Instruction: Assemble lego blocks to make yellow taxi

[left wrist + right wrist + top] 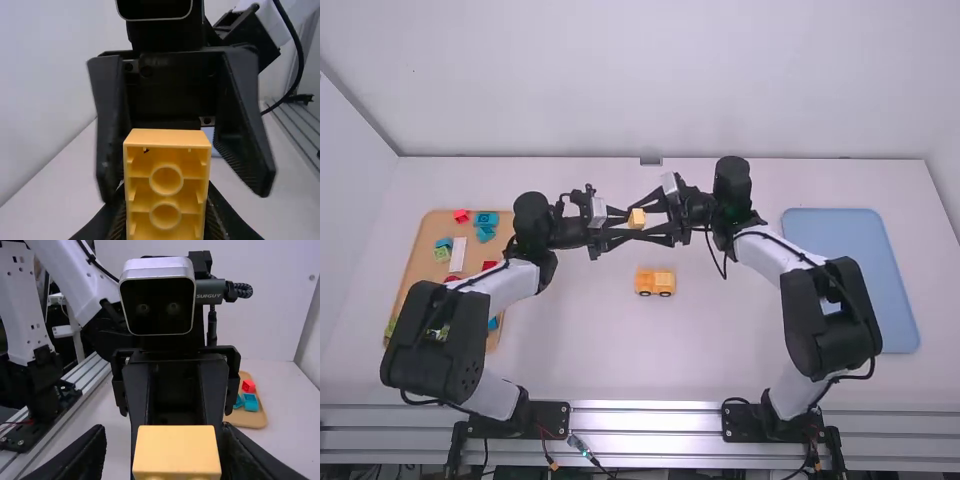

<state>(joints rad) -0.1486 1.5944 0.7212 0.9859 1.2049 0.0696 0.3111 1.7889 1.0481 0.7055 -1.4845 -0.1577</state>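
1. Gripping a smooth, boxy yellow block (637, 218), round tubes underneath, the left gripper (628, 223) is holding it mid-air.
2. Right gripper's (643, 223) fingers are spread around it.
3. Yellow wheeled piece (654, 282) sits on the table (590, 350).
4. Tan tray (428, 240) carries red, blue, green blocks (485, 219).

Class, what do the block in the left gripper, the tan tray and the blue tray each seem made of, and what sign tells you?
Block: smooth moulded plastic, given its even yellow colour, crisp edges and hollow round tubes.
Tan tray: perhaps matt wood, from its warm brown colour; plastic is possible.
Blue tray: probably matt plastic, being flatly and evenly coloured, though coated board could look alike.
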